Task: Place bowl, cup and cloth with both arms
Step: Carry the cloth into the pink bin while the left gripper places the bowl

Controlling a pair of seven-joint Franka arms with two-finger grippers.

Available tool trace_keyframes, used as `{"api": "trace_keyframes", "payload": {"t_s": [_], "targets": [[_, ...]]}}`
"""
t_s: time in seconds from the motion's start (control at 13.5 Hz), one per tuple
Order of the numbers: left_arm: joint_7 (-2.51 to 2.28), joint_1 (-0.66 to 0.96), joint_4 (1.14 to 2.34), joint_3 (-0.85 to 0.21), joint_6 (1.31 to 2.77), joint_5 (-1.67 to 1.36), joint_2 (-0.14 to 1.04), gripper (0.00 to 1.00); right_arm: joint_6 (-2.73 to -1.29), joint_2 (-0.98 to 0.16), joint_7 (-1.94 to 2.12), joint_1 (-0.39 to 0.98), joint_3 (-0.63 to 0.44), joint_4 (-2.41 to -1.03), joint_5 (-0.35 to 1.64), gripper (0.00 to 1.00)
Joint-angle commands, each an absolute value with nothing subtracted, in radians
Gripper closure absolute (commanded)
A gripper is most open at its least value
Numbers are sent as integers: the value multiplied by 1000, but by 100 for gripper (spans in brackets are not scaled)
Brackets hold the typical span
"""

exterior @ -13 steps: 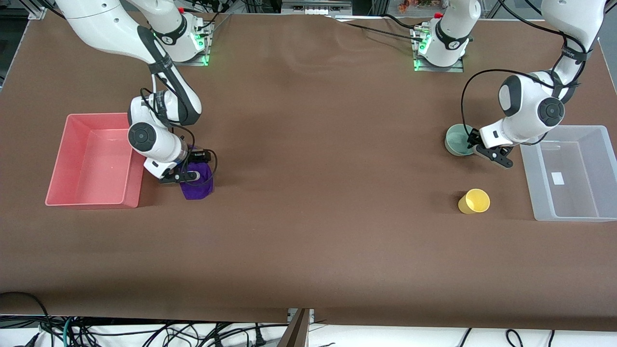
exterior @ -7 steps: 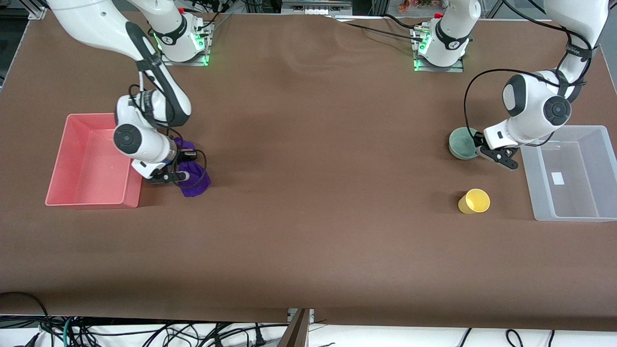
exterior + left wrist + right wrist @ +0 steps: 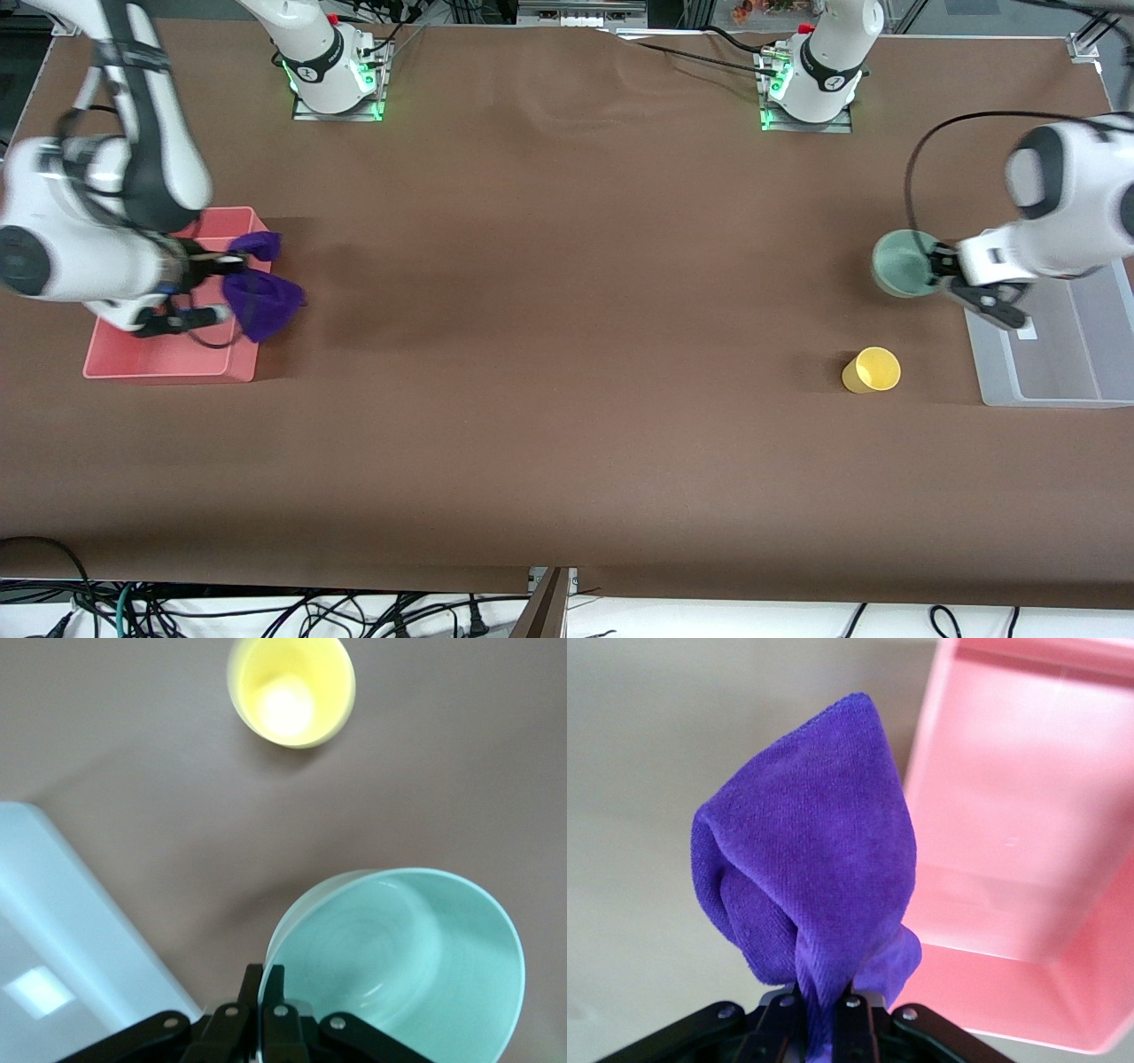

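Brown cloth is covering the surface (image 3: 567,372), a pink bin (image 3: 159,363) and a clear bin (image 3: 1045,390) sitting at its ends. Right gripper (image 3: 217,288) is pinching the cloth (image 3: 261,301) tight over the pink bin's edge; left gripper (image 3: 943,275) is clamping the bowl (image 3: 899,264) rim beside the clear bin. Both seem mid-carry; releasing inside each bin likely comes next. The cup (image 3: 872,369) is waiting, nearer the camera.

One bowl (image 3: 902,262), cup (image 3: 872,369), cloth (image 3: 260,299), two bins (image 3: 142,361)
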State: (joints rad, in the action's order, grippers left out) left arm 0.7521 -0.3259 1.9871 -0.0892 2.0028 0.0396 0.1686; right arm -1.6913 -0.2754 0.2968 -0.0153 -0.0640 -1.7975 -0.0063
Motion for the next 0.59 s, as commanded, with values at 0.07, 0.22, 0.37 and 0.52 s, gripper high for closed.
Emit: {"api": "trace_keyframes", "payload": {"t_s": [0.07, 0.22, 0.37, 0.52], "targets": [[992, -501, 1613, -87, 1878, 64, 426, 100, -1669, -296, 480, -17, -153, -1767, -14, 100], [1093, -598, 1510, -87, 1890, 68, 555, 100, -1690, -314, 526, -21, -196, -1781, -43, 100], [1153, -640, 1457, -87, 1929, 81, 641, 100, -1722, -336, 592, -23, -245, -1787, -46, 100], [1161, -663, 1463, -86, 2026, 106, 689, 100, -1784, -376, 667, -35, -278, -1795, -46, 100]]}}
